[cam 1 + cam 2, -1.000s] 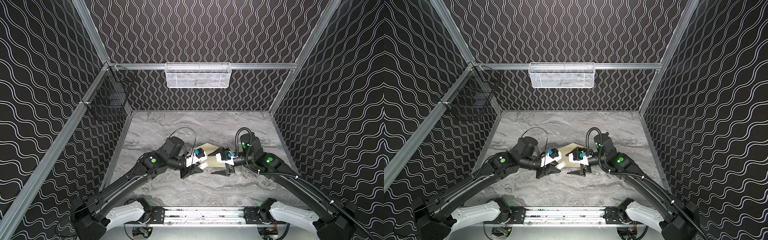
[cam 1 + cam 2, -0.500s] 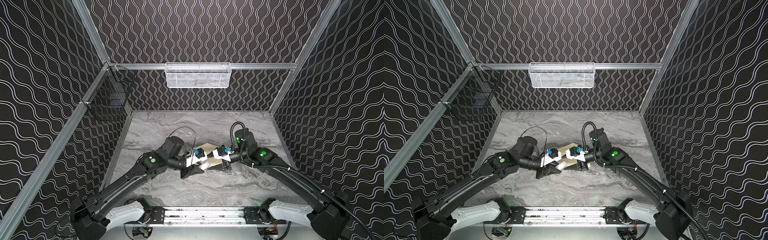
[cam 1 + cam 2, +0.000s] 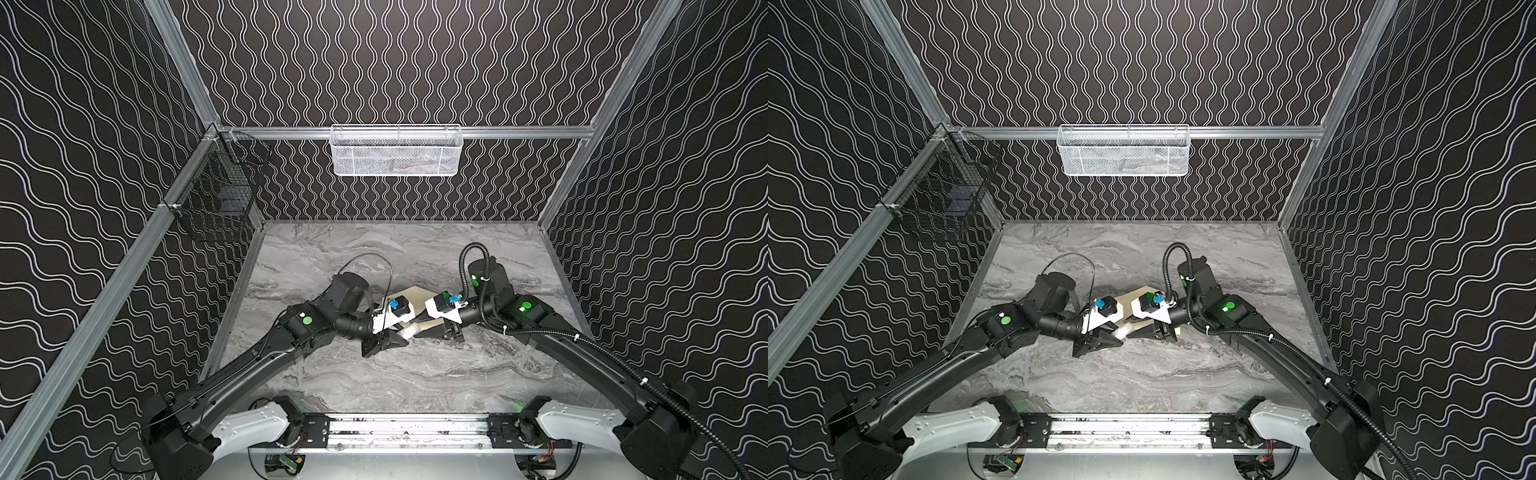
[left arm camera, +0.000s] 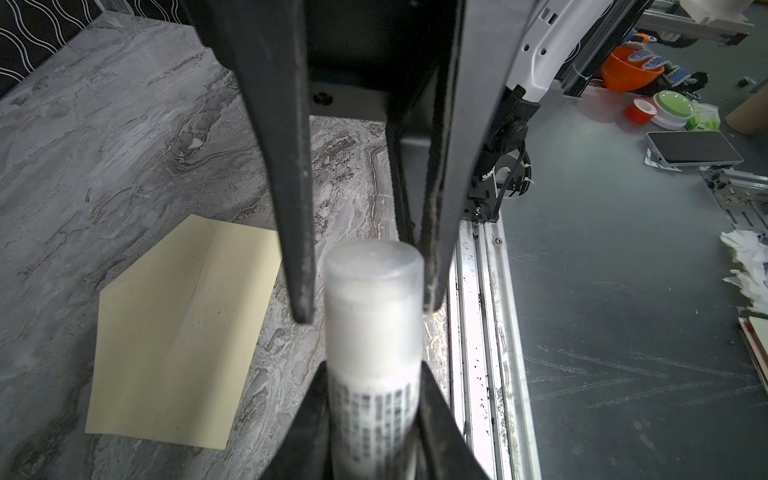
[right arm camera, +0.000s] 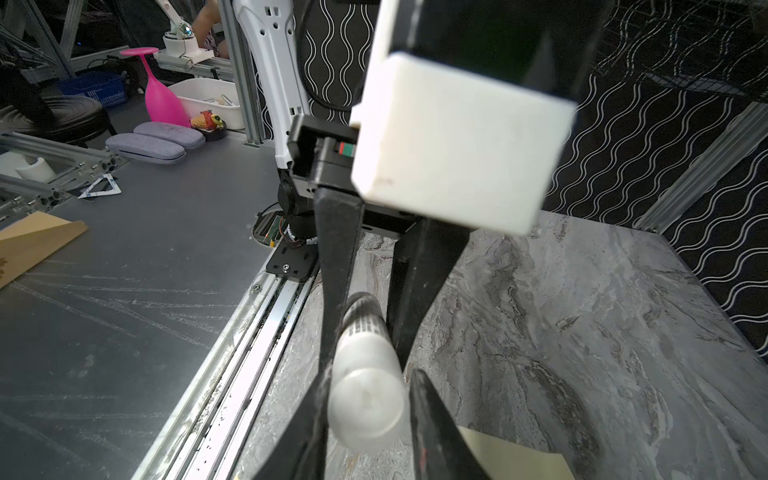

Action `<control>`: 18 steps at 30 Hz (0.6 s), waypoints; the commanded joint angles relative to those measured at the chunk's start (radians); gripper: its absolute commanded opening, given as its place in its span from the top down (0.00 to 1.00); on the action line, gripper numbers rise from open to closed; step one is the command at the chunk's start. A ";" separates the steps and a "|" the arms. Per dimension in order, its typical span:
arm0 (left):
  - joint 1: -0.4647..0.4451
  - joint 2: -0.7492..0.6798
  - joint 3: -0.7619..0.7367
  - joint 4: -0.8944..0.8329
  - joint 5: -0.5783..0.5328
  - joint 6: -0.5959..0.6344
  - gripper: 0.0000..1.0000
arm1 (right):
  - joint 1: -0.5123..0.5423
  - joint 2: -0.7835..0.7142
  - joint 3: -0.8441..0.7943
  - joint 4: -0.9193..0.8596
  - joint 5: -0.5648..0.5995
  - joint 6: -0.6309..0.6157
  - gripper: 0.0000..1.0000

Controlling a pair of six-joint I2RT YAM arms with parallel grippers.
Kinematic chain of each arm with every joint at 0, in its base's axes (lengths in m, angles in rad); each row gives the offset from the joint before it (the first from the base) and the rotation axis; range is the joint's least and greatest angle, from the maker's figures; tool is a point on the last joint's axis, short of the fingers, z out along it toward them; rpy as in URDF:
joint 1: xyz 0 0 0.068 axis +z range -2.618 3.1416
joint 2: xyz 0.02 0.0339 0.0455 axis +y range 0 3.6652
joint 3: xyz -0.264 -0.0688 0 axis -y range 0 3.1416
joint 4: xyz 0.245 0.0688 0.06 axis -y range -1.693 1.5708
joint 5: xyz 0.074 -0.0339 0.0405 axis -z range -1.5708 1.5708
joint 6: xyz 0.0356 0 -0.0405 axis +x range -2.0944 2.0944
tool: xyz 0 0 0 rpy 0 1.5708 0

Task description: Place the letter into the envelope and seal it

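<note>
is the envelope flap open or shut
Open: the envelope lies flat on the table, and its pointed flap is spread out, not folded over.

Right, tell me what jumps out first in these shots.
Mid-table, the left gripper clamps a white glue stick by its body while the right gripper straddles its cap. A cream envelope lies flat, flap open, beside them; a white mesh basket hangs on the back wall.

The envelope [image 3: 417,293] lies near the middle of the table [image 3: 415,374]. At its 6 o'clock edge is the glue stick [image 3: 409,331], with the left gripper [image 3: 401,337] on the stick's 9 o'clock end and the right gripper [image 3: 420,329] around its 3 o'clock end.
</note>
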 commanded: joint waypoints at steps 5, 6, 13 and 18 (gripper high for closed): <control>-0.002 0.006 0.011 0.043 0.008 0.002 1.00 | 0.001 0.002 0.010 -0.025 -0.029 0.002 0.72; -0.001 0.009 0.013 0.041 0.006 0.002 1.00 | 0.001 -0.001 0.010 -0.024 -0.030 0.003 0.72; -0.002 0.002 0.011 0.048 0.007 -0.006 1.00 | 0.002 -0.011 -0.006 0.034 -0.042 0.044 0.61; -0.001 0.001 0.010 0.046 0.007 -0.009 1.00 | 0.009 0.002 0.002 0.036 -0.048 0.052 0.64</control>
